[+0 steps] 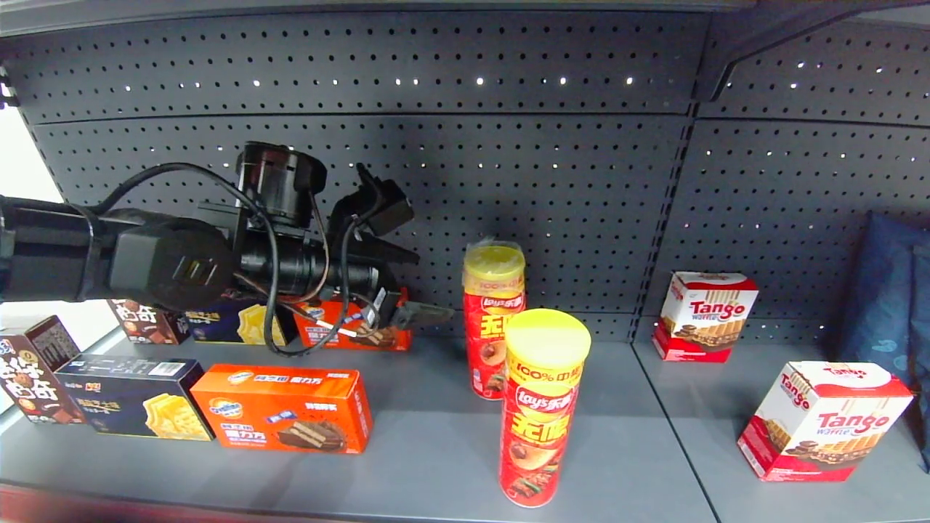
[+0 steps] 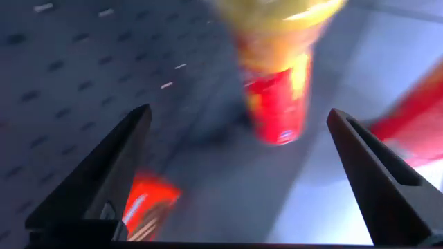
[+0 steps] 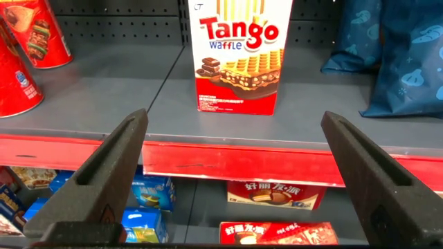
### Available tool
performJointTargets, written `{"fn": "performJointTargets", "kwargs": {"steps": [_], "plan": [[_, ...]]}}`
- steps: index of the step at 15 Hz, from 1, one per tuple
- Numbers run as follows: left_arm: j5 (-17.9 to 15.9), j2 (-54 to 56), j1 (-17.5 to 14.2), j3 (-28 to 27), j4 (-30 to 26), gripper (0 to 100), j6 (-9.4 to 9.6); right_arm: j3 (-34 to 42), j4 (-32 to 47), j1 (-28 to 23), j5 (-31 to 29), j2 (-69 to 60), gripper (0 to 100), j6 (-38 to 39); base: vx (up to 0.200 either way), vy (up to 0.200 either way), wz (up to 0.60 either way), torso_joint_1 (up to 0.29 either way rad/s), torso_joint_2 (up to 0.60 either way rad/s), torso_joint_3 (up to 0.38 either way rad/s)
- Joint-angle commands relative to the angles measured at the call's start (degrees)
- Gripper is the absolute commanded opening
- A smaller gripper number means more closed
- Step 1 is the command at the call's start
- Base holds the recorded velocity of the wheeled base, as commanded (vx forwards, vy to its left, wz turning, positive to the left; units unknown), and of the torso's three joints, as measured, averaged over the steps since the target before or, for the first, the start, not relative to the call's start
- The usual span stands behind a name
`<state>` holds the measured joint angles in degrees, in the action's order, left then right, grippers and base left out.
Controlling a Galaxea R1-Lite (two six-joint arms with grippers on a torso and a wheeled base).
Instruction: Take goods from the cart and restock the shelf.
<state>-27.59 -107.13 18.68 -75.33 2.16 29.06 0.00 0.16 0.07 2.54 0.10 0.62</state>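
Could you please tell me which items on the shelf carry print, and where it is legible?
front wafer box: large logo and a smaller word beneath, clearly legible.
front chip can: logo, a number and large characters, legible.
front orange box: characters, partly legible.
dark yellow-pictured box: print too small to read.

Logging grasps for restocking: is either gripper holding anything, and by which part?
Nothing is held. The left gripper is open and empty near a chip can; the right gripper is open and empty before the wafer box.

likely a shop: pegboard shelf (image 1: 436, 443) stocked with snack boxes (image 1: 283, 418)
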Motion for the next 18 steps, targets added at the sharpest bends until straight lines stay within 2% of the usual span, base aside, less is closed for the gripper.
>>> {"fn": "performJointTargets", "kwargs": {"steps": [1,2,3,7,14,18], "plan": [[6.85,0.78,1.36,1.85,2.15,100,0.03,0.00,0.02,0.01,0.01,0.08,100,-0.01,0.000,0.000,0.00,0.000,0.00,0.000],[9.57,0.78,1.89,2.38,2.94,100,0.12,0.00,0.02,0.01,0.01,0.08,100,-0.01,0.000,0.000,0.00,0.000,0.00,0.000],[10.62,0.52,2.24,2.38,3.38,100,0.03,0.00,0.02,0.01,0.01,0.08,100,-0.01,0.000,0.000,0.00,0.000,0.00,0.000],[10.89,-0.80,2.51,2.38,3.82,100,0.03,0.00,0.02,0.01,0.01,0.08,100,-0.01,0.000,0.000,0.00,0.000,0.00,0.000],[13.26,-4.23,2.86,1.59,3.91,100,0.12,0.00,0.02,0.01,0.01,0.08,100,-0.01,0.000,0.000,0.00,0.000,0.00,0.000],[13.26,-5.54,5.14,1.32,5.40,100,0.12,0.00,0.02,0.01,0.01,0.08,100,-0.01,0.000,0.000,0.00,0.000,0.00,0.000]]}}
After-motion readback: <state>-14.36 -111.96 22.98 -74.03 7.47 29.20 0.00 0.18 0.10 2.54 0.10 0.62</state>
